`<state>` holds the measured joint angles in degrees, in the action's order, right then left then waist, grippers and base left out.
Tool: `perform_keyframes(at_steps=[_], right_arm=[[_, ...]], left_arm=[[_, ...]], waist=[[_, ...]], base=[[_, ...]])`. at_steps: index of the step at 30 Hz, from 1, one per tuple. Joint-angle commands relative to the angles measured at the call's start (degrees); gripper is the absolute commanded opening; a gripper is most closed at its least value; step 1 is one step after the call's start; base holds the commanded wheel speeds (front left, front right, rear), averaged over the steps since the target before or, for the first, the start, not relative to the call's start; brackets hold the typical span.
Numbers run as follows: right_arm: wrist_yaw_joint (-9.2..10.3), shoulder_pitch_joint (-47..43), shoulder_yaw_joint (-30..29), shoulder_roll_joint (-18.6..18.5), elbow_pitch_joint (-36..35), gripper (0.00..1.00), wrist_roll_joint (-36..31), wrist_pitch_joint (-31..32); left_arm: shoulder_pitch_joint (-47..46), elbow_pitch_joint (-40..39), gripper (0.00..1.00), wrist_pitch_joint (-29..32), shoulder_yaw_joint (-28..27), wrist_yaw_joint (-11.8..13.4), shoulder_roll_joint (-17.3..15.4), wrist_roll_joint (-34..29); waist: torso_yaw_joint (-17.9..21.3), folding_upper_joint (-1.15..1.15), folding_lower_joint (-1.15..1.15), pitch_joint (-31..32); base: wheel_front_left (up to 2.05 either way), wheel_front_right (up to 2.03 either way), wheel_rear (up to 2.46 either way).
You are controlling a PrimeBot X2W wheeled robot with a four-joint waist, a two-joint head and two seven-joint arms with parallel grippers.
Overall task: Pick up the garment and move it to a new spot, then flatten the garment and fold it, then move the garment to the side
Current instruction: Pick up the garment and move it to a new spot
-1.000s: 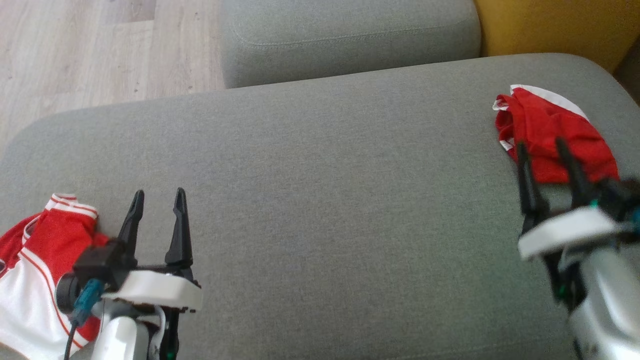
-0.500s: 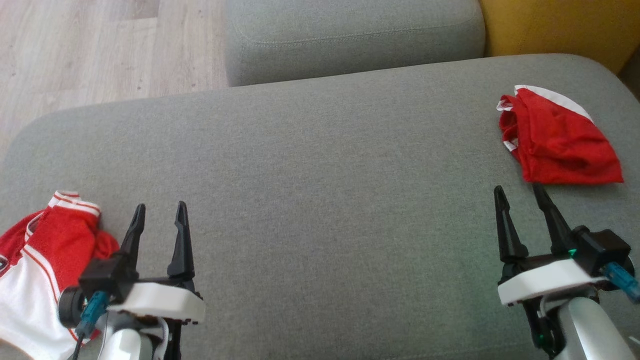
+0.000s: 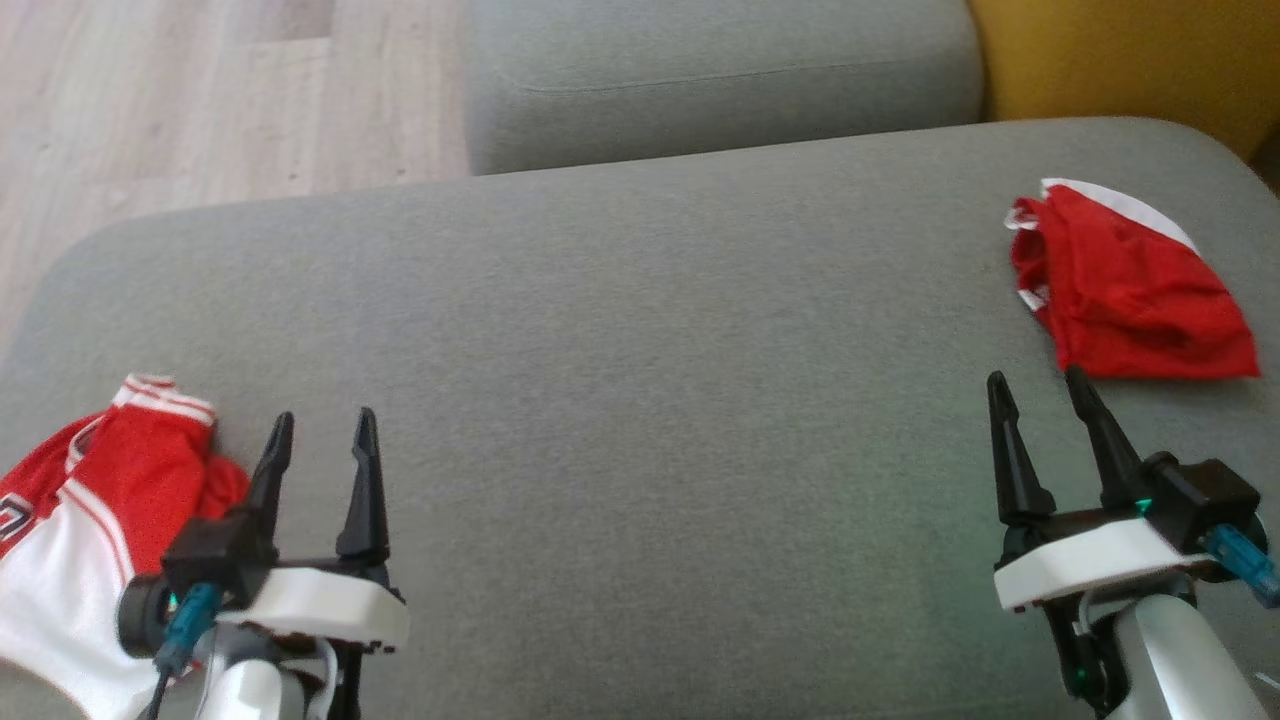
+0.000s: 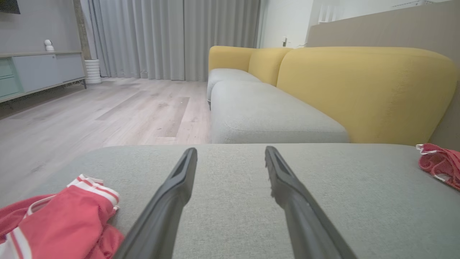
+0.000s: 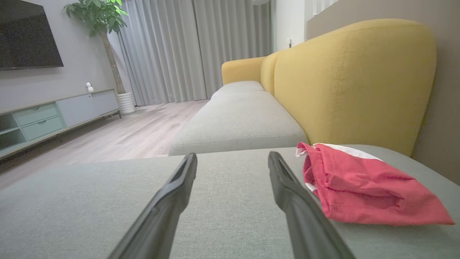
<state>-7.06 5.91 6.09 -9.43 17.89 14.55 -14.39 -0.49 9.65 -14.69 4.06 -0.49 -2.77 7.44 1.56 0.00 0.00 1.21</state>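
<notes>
Far left, a crumpled red-and-white garment point(image 3: 90, 520) lies on the grey sofa seat point(image 3: 640, 330), just beside the left tool point(image 3: 324, 413), spread and empty. The right tool point(image 3: 1033, 375), also spread and empty, hangs near a folded red garment point(image 3: 1130, 290). Best pinch the crumpled one by its striped edge, not the bunched middle.

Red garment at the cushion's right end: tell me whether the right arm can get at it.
Probably yes: the open right end effector sits just short of the red garment, with bare cushion between.
</notes>
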Motion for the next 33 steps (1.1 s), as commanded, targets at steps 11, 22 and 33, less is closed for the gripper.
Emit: perform_keyframes(at_steps=[11, 22, 33], right_arm=[[-0.43, 1.47, 2.75, 1.51, -0.84, 1.00, 0.73, -0.61], [-0.43, 2.42, 5.53, 3.13, 0.37, 1.00, 1.64, -0.61], [-0.43, 3.00, 6.54, 3.16, 1.00, 1.00, 1.93, -0.61]], left_arm=[[-3.65, -0.77, 1.00, -0.30, -5.39, 0.87, -1.24, -1.76], [-2.97, 0.17, 1.00, -0.30, -6.64, 1.55, -1.87, -1.75], [-2.94, 1.20, 1.00, -0.30, -6.74, 1.50, -1.76, -0.73]], waist=[[-11.96, 0.00, 0.00, 0.82], [-23.45, 0.00, 0.00, 0.60], [-26.52, 0.00, 0.00, 0.50]], base=[[0.00, 0.00, 0.00], [0.00, 0.00, 0.00], [0.00, 0.00, 0.00]])
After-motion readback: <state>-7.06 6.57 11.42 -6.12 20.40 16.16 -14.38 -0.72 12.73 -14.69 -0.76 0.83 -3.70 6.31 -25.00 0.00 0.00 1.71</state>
